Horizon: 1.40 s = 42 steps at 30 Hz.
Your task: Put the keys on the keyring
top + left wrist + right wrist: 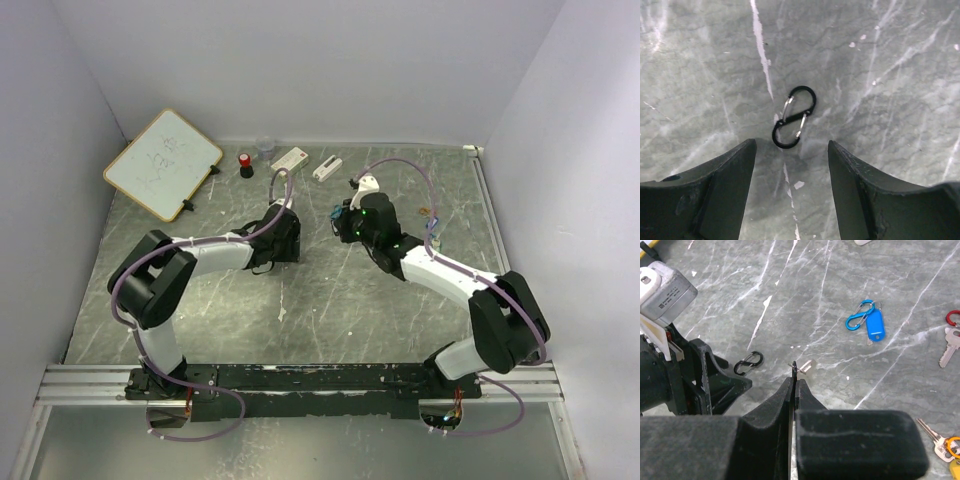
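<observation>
Closest to the lens, the left gripper (pixel 791 144) stands wide open, its two dark fingers (pixel 725 175) framing the bottom of the left wrist view. Just beyond their tips, centred on the gap, the black keyring (pixel 794 117) lies flat on the marbled table (pixel 890 75). It is an S-shaped double clip, and its long axis runs away from the claw, leaning a little to the right. We judge the left arm to be the nearer of the two and squarely lined up. A straight descent would bring the fingers down on either side of the ring's lower loop, pinching across its narrow width.

To the ring's right, the right gripper (pixel 794 382) is clamped tight on a thin metal piece (pixel 795 370). This shows edge-on above the fingertips, and we cannot tell whether it is a key. In the right wrist view the ring lies near this claw, to its left and slightly ahead, between the two grippers.

Farther right, a blue key tag (pixel 874 326) rests clipped to a blue carabiner (pixel 859 316), well apart from the black ring. At the right edge lies a silver key (pixel 948 347) with a red ring (pixel 953 317) just above it.
</observation>
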Each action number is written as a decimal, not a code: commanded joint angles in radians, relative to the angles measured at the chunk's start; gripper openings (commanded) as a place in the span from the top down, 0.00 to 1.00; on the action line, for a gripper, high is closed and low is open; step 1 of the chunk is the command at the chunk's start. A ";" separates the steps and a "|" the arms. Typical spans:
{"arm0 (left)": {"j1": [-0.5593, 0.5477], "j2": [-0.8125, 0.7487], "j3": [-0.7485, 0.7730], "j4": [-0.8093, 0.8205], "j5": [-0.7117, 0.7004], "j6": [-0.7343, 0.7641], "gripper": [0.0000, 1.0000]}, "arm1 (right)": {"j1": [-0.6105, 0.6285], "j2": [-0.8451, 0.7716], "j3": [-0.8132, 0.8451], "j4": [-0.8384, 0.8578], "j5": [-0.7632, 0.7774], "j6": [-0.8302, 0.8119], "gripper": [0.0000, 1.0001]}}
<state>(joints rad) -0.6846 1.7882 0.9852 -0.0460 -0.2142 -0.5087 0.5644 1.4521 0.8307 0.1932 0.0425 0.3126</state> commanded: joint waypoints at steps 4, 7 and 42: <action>-0.004 0.036 0.040 0.022 -0.097 0.043 0.31 | -0.012 -0.028 -0.015 -0.008 0.005 -0.012 1.00; -0.005 0.048 0.035 0.039 -0.099 0.051 0.32 | -0.014 -0.031 -0.016 -0.009 0.004 -0.014 1.00; -0.035 0.130 0.046 0.081 -0.079 0.102 0.62 | -0.020 -0.031 -0.033 -0.008 -0.009 -0.006 1.00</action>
<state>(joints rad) -0.7002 1.8721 1.0210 0.0418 -0.3267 -0.4007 0.5507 1.4384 0.8070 0.1810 0.0341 0.3130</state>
